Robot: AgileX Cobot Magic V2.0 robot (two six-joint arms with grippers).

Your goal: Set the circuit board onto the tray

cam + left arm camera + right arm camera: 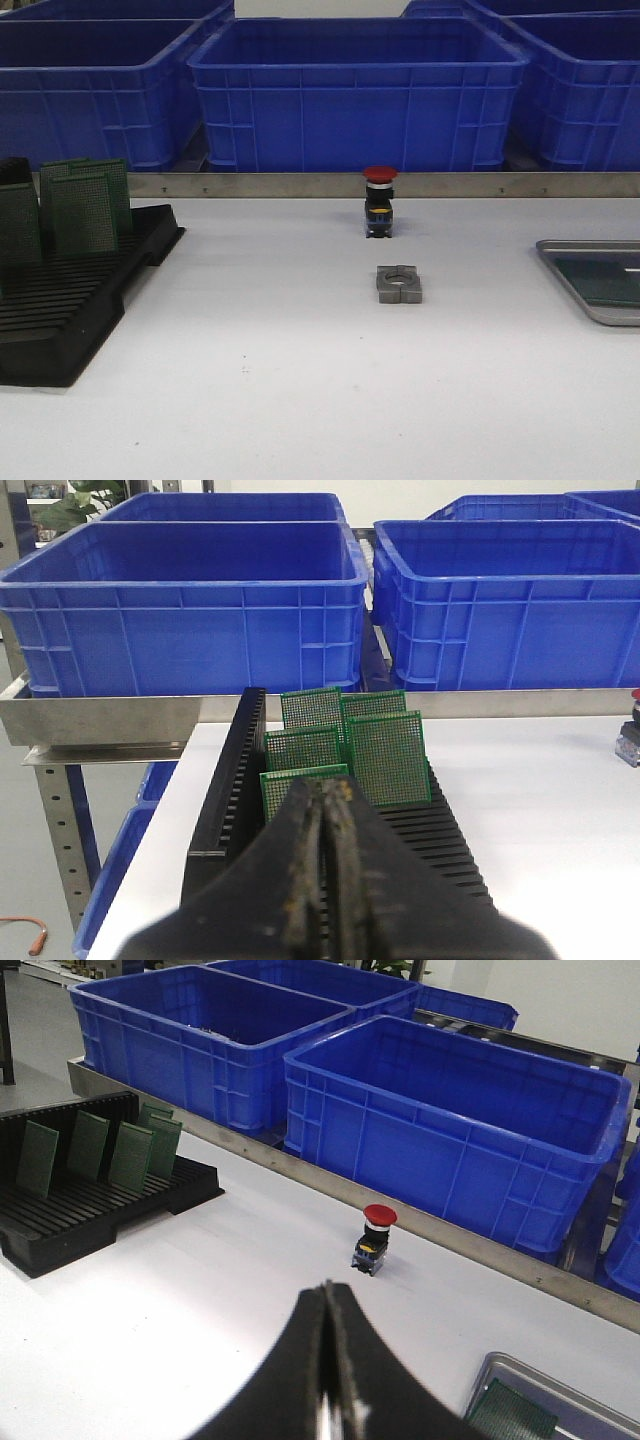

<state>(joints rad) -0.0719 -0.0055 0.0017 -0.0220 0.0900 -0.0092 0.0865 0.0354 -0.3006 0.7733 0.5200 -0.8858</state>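
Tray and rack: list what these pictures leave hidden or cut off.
- Tray: front view's right edge cuts it off; in the right wrist view the picture's edge cuts off part of it.
- Rack: front view's left edge cuts it; in the left wrist view the left gripper covers its near end.
- Board on the tray: only part of it shows.

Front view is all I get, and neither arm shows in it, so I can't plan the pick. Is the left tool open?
Observer: No, the left tool is shut, pointing at the circuit boards standing in the black rack.
Operator: And the right one?
Observer: The right tool is shut too, with nothing in it.
Operator: Is that dark patch in the tray a board?
Observer: Yes, a green perforated board lies in the tray.
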